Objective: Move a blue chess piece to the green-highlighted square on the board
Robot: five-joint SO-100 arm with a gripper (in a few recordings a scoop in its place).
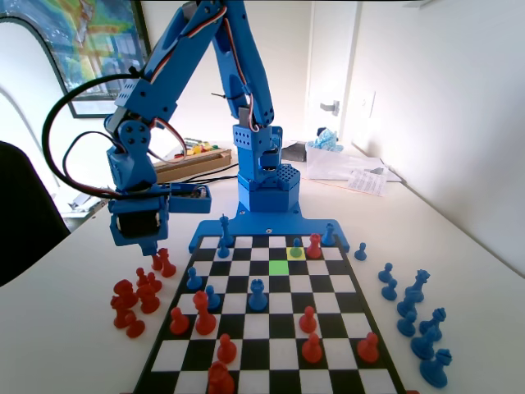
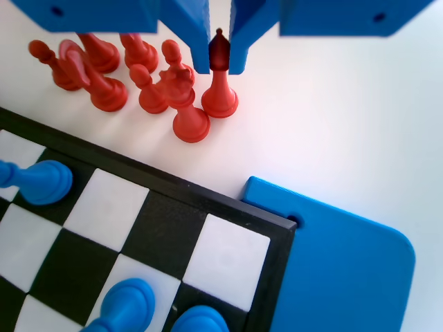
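Hand (image 2: 219, 59) sits off the board, over the white table (image 2: 332, 117), at the left in the fixed view (image 1: 152, 244). In the wrist view its two jaws stand close together with the pointed top of a red piece (image 2: 220, 86) between them; the piece's base rests on the table. Whether the jaws actually press the piece cannot be told. In the fixed view the fingertips are hidden behind the motor housing.

Beside that piece stands a cluster of red pieces (image 2: 111, 66), several cut off by the wrist view's top edge and overlapping each other. Same cluster in the fixed view (image 1: 139, 295), left of the board (image 1: 271, 320).

Blue chess piece (image 1: 296, 248) stands on the yellow-tinted square (image 1: 296, 254) in the second row from the arm's base, a red piece (image 1: 314, 245) just beside it. The green-highlighted square (image 1: 279, 267) lies one row nearer the camera and one column left, bare, well apart from the hand.

Taken blue pieces (image 1: 414, 316) stand on the table right of the board. Board's near edge is cut off at the bottom of the fixed view, as are the red pieces there. In the wrist view blue pieces (image 2: 41, 181) are cropped at the left and bottom edges.

Papers (image 1: 353, 168) at the table's far right carry print too small to read. Open table lies right of the hand in the wrist view.
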